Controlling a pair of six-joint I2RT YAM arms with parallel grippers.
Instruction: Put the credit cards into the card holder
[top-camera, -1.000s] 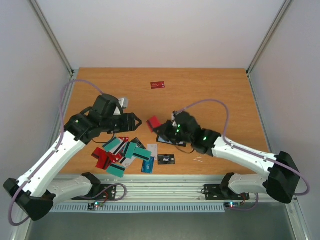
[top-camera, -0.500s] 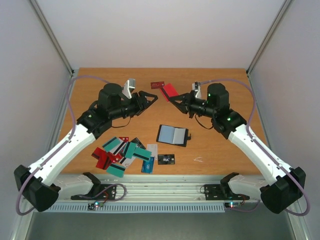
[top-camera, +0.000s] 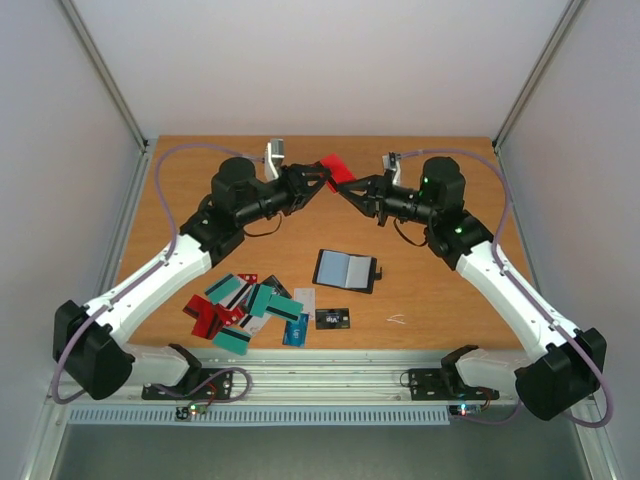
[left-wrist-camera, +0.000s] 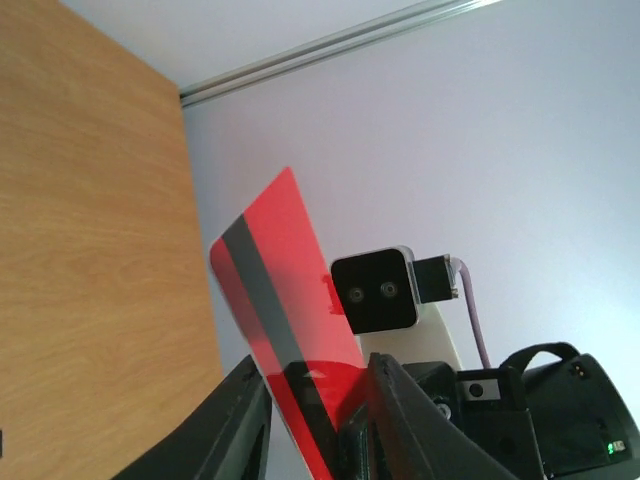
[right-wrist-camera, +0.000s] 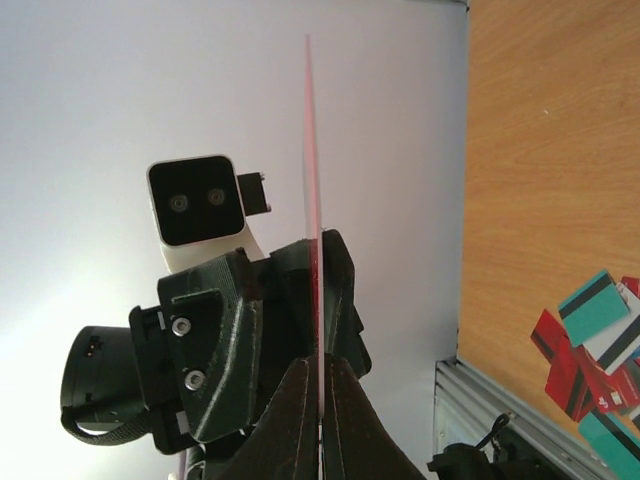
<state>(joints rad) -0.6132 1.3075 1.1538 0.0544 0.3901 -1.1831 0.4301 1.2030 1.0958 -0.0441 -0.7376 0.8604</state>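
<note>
Red card (top-camera: 337, 170) is up in the air over the far half of the table (top-camera: 420, 310), between the two claws. A second ago it sits low by the card holder (top-camera: 346, 270) in the right claw (top-camera: 347, 191). Now both arms are lifted and have met tip to tip.

Right claw is clamped tight on the card's lower end; the card shows edge-on between its fingers in its own camera. Left claw (top-camera: 320, 181) has narrowed since a moment ago and straddles the same card, fingers part-open on either side. We don't see it pinching yet.

We read this as a mid-air handover to re-grip the card, not an insertion, so task progress looks flat.

The card holder lies open and flat near the table's middle, pale inside facing up, with no card visible in it. It sits well apart from both claws. The remaining cards (top-camera: 250, 305) are heaped on the near left, with one black card (top-camera: 333, 318) just in front of the holder.
</note>
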